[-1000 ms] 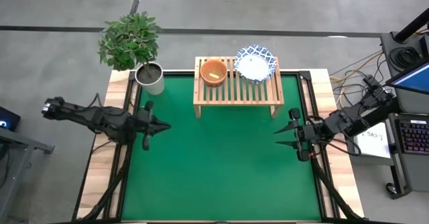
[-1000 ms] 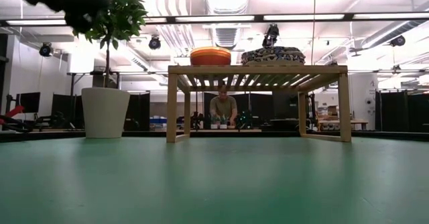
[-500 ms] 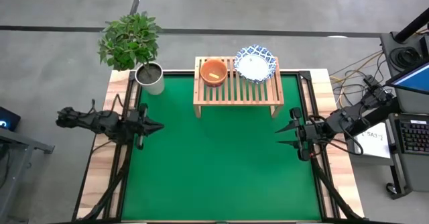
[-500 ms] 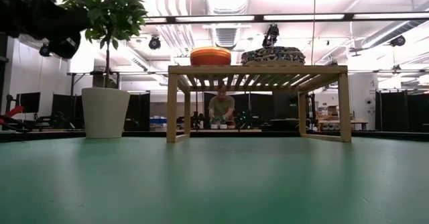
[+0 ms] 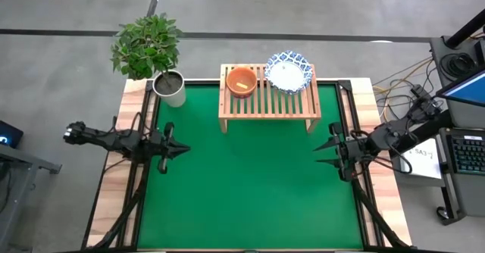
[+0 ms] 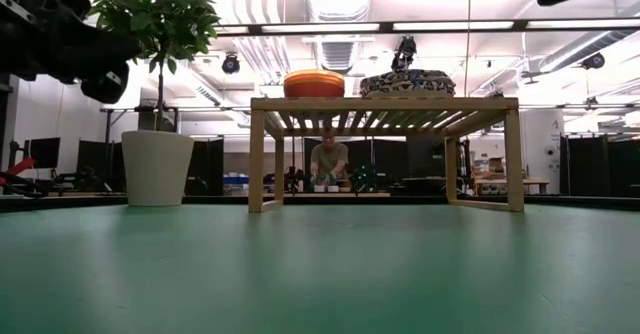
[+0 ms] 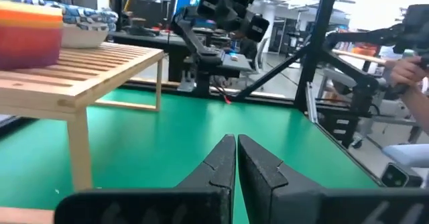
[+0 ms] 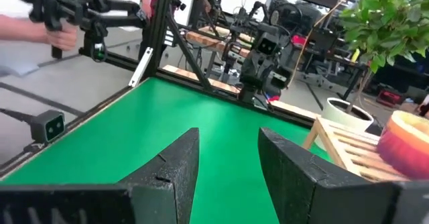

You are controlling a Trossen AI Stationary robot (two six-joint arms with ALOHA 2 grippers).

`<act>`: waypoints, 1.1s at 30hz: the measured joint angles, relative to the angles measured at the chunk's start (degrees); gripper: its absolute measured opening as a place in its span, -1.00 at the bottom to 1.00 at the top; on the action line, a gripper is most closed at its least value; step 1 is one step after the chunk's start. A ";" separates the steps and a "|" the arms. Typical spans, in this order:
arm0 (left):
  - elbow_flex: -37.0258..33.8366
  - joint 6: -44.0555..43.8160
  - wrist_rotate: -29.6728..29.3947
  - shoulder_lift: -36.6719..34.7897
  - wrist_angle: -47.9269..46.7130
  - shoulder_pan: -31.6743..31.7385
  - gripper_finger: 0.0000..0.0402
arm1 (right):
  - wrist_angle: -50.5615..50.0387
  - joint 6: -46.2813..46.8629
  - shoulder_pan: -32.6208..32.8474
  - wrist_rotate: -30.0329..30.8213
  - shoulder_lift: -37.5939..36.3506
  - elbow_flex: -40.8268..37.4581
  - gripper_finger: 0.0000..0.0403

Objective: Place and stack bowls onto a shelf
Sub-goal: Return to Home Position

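The light-wood shelf [image 5: 269, 100] stands at the table's far edge on its short side legs. On its slatted top sit an orange-red plastic bowl [image 5: 241, 80], showing several coloured bands at its rim [image 7: 30, 29], and to its right a white bowl with a blue patterned rim [image 5: 288, 73]. My left gripper [image 5: 182, 148] hovers shut over the mat's left side [image 7: 236, 140]. My right gripper [image 5: 320, 150] hovers open over the mat's right side [image 8: 228, 135]. Both point toward the table's middle and hold nothing.
A white pot with a leafy plant [image 5: 170, 88] stands at the far left corner, left of the shelf. The green mat [image 5: 250, 185] stretches between the grippers and toward the near edge. A person [image 6: 332, 162] sits beyond the table; a hand [image 7: 409, 70] shows off to the side.
My left arm has come down and its gripper has shifted a little toward the table's near edge, staying over the mat's left side. The bowls and the shelf have kept still.
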 joint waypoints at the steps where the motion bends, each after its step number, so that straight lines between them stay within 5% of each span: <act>1: -0.20 0.55 0.03 -0.18 0.23 0.00 -1.00 | -0.19 0.43 0.00 0.00 -1.24 -0.60 -0.29; 10: -0.39 2.11 0.01 -0.15 0.59 0.05 -1.00 | 0.62 2.01 0.03 0.14 -17.80 -7.42 -0.29; 17: -0.26 0.59 -0.83 -0.09 0.51 0.11 -1.00 | -1.97 1.92 0.00 3.56 -17.68 -10.29 -0.29; 27: 0.13 1.25 -1.27 0.37 0.48 0.11 -1.00 | 14.87 2.35 0.00 -2.64 -18.30 -21.72 -0.29; 33: 0.13 1.26 -1.26 1.02 0.17 0.11 -1.00 | 11.67 6.31 0.00 -5.38 -18.17 -23.50 -0.29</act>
